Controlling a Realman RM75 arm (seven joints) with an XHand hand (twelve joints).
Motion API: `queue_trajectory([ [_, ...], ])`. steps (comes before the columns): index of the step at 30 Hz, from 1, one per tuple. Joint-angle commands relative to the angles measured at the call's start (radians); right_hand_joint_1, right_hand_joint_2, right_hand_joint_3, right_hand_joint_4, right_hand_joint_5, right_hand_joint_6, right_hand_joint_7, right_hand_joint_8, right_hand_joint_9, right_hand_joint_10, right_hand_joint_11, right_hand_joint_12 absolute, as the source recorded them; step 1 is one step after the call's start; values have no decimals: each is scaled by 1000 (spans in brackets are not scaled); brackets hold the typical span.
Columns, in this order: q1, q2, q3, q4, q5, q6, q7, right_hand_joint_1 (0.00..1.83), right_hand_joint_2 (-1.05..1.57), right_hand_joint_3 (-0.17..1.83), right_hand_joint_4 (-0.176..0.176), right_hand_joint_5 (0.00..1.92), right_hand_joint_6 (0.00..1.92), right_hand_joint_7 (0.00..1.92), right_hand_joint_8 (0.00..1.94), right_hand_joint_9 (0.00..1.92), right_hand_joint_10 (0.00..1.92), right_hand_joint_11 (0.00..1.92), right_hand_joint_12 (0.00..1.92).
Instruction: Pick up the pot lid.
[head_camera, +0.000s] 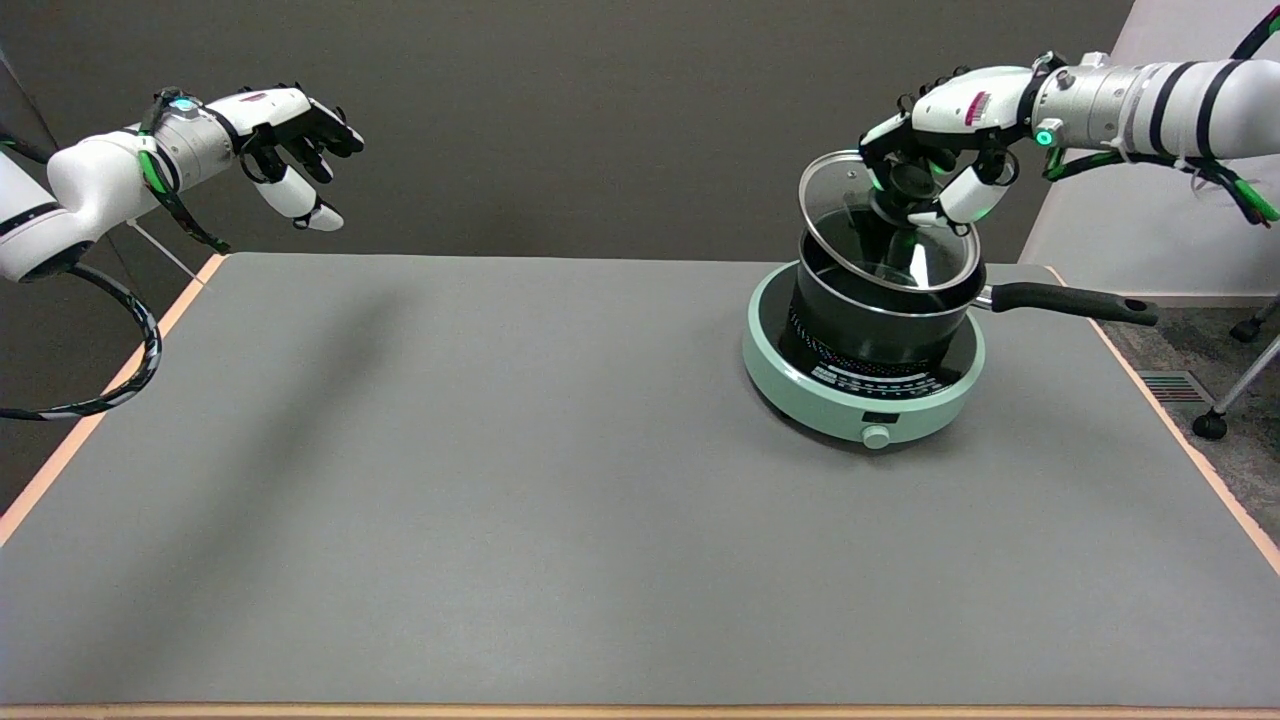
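A glass pot lid (862, 228) with a metal rim and a black knob hangs tilted just above a black pot (880, 315), its left edge raised. My right hand (940, 165) comes in from the upper right and grips the knob from above, fingers wrapped around it. The lid's lower right edge is close to the pot's rim; I cannot tell whether they touch. The pot stands on a round mint-green cooktop (862, 405) at the table's far right, with its black handle (1075, 302) pointing right.
The grey table (480, 480) has an orange edge. My idle left hand (285, 150) hangs in the air at the upper left. A cooktop dial (877, 437) faces the near side. Chair casters (1215, 420) stand on the floor past the right edge.
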Motion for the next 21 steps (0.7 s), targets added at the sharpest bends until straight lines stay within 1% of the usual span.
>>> queue_trajectory([
  [1,-3,31,86,128,19,-145,2,1341,838,826,176,446,1663,787,1587,731,1753,558,1761],
  [4,-8,39,116,187,19,-195,7,1341,837,828,176,446,1665,787,1587,732,1754,560,1761],
  [10,-53,53,210,293,29,-330,79,1341,834,835,176,445,1670,787,1592,735,1762,560,1768],
  [15,-183,62,365,344,67,-402,101,1341,836,838,176,442,1677,783,1600,738,1774,550,1781],
  [21,-427,62,621,391,133,-480,115,1340,837,840,176,439,1676,780,1607,735,1781,547,1788],
])
